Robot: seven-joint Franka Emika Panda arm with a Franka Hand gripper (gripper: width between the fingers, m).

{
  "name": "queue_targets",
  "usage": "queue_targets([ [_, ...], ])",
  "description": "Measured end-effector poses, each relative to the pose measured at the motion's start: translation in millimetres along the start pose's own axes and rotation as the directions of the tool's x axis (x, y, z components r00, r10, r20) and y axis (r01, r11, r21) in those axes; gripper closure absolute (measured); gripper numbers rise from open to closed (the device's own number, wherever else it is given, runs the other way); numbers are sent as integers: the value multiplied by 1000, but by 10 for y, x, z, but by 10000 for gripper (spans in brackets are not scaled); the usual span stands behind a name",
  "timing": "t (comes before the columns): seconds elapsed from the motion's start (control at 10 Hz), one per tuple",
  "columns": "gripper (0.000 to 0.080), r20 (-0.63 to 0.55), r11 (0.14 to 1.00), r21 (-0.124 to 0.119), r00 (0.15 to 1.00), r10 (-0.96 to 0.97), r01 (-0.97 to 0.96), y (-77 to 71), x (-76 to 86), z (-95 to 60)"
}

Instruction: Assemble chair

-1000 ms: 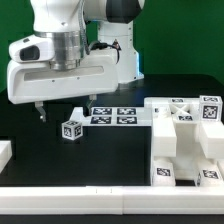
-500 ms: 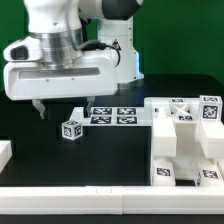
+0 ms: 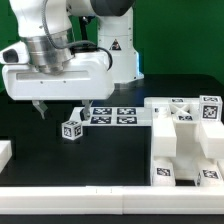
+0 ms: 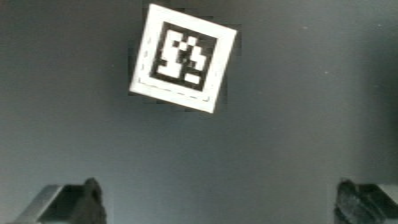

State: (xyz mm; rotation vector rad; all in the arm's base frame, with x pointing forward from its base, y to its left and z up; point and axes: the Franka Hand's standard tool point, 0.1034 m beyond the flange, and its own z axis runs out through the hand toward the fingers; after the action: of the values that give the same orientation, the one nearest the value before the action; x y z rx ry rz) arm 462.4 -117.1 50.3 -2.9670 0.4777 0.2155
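Work on the chair looks like it has only just begun. White chair parts [image 3: 185,140] sit in a bunch on the exterior view's right side of the black table [image 3: 100,160], and I cannot tell if any are joined. One small cube piece [image 3: 71,129] lies alone, just beside the marker board [image 3: 112,116]. The gripper [image 3: 62,113] hangs over that cube, fingers wide apart, holding nothing. The parts look like hard, smooth white plastic, blocky and flat, each with a black-and-white square tag. Nearly every step is left.
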Motion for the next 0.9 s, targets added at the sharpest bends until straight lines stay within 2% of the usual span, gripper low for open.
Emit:
queue_targets([
  [0.2, 151, 77, 995, 60, 994, 80, -85, 115, 106, -34],
  [0.4, 151, 294, 986, 104, 951, 97, -132, 111, 58, -35],
  [0.5, 151, 372, 984, 115, 924, 84, -136, 110, 128, -48],
  [0.8, 151, 551, 980, 136, 833, 48, -147, 64, 38, -10],
  [0.9, 151, 646, 967, 120, 757, 96, -225, 64, 1, -2],
])
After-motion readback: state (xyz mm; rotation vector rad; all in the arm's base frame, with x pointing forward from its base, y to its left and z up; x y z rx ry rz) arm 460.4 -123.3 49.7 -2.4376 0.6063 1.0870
